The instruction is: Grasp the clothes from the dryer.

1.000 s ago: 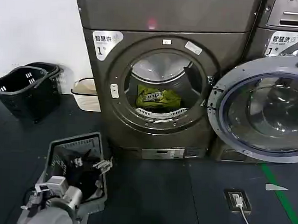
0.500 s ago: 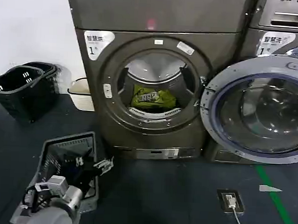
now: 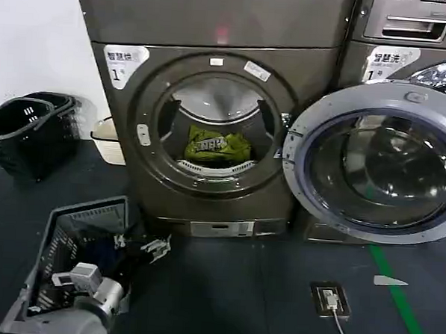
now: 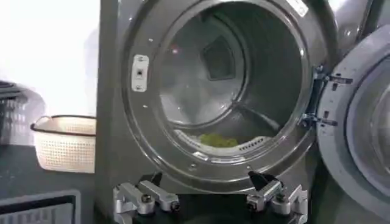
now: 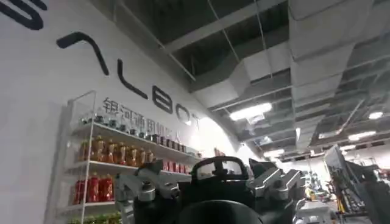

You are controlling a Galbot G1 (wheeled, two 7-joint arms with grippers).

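Nearest, at the lower left of the head view, the left gripper (image 3: 153,247) is hanging low over a grey slatted plastic crate (image 3: 86,218) lying on the dark floor (image 3: 224,294), its jaws standing apart and holding nothing; the left wrist view is showing the same gripper (image 4: 210,199) with both fingertips (image 4: 157,196) spread wide and aimed at the machine's opening. A small black floor socket with a white cable (image 3: 330,300) is sitting to the right on the floor, beside a green floor stripe (image 3: 399,303). Farther back, the large dark bronze-grey front-loading dryer (image 3: 215,32) is standing with its grey-rimmed round glass door (image 3: 373,164) swung fully open to the right. Inside the drum, the small yellow-green fabric garment with dark lettering (image 3: 209,146) is lying bunched on the drum floor just behind the porthole lip, well apart from the left gripper; the left wrist view is catching only a sliver of it (image 4: 218,140). To the dryer's left, a cream perforated basket (image 3: 106,140) is sitting against the wall, with black plastic laundry baskets (image 3: 27,130) farther left. A silver-panelled machine (image 3: 410,27) is standing behind the open door. The right gripper (image 5: 213,182) is pointing up toward a ceiling and a shelf of bottles (image 5: 103,170), its jaws standing apart, empty.
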